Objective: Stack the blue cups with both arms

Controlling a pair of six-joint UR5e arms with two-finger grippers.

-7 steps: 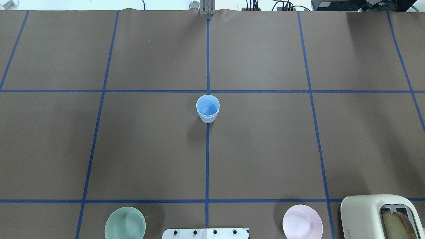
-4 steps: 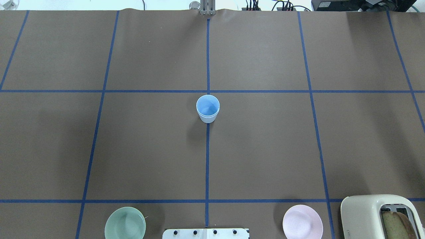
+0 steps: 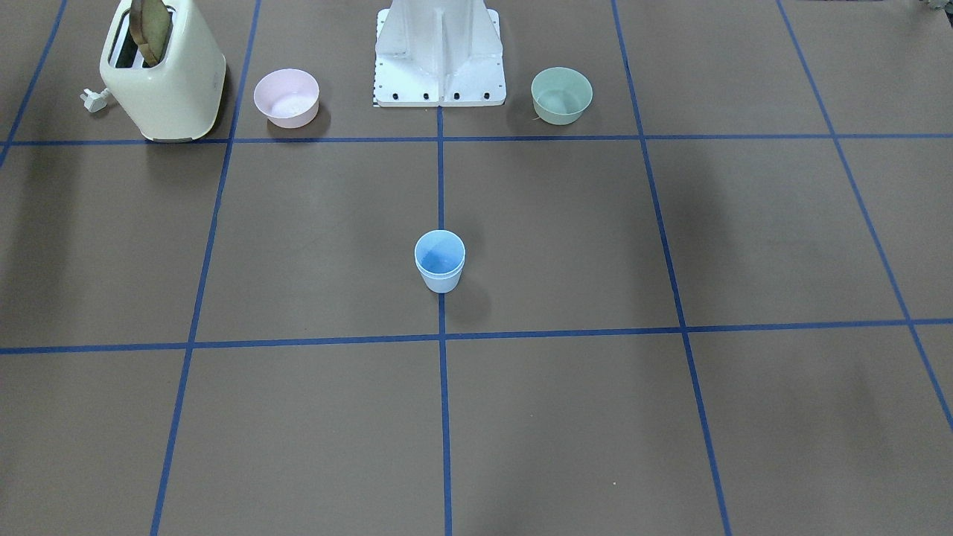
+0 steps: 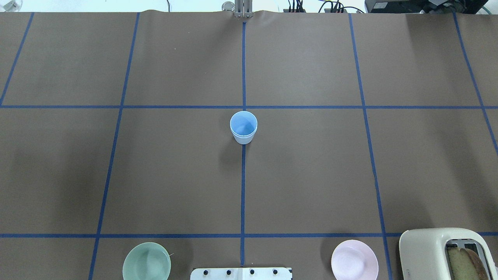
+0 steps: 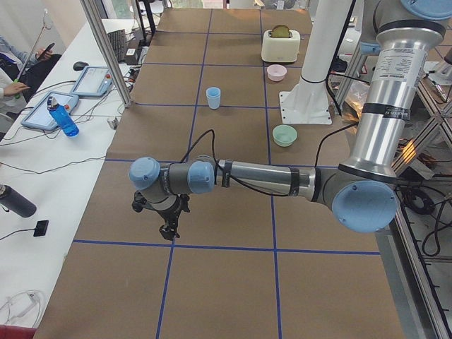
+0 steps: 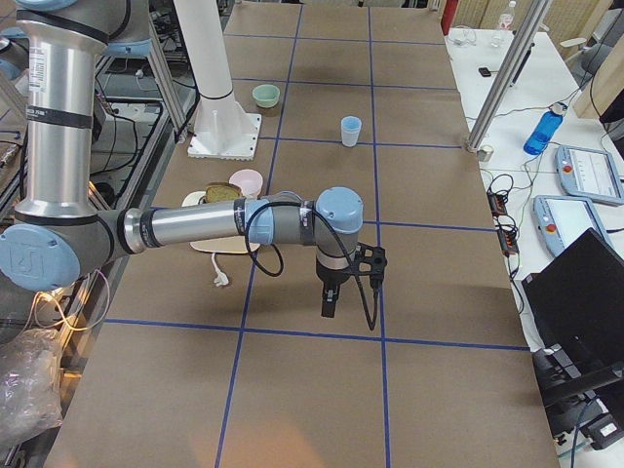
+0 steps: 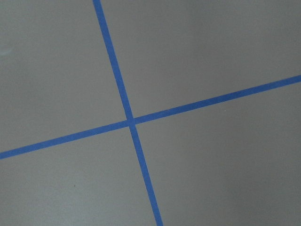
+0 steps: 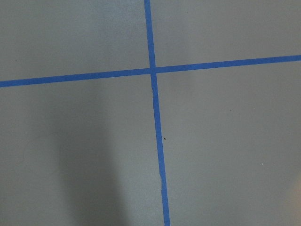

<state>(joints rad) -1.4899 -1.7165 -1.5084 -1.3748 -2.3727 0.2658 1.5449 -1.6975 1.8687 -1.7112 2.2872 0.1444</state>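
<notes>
With the cups (image 4: 243,127) nested, apparently finished, left gripper (image 5: 168,229) and right gripper (image 6: 330,304) hang well apart; their jaws are open.

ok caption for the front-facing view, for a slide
Pale blue plastic cups, seemingly nested, upright on the centre tape line; pink bowl, mint-green bowl and cream toaster flank the white base stand.

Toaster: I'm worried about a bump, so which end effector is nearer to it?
Right. The right end effector hangs over the right end of the table, out beyond the toaster. The left end effector hangs over the opposite end, with the blue cups between.
</notes>
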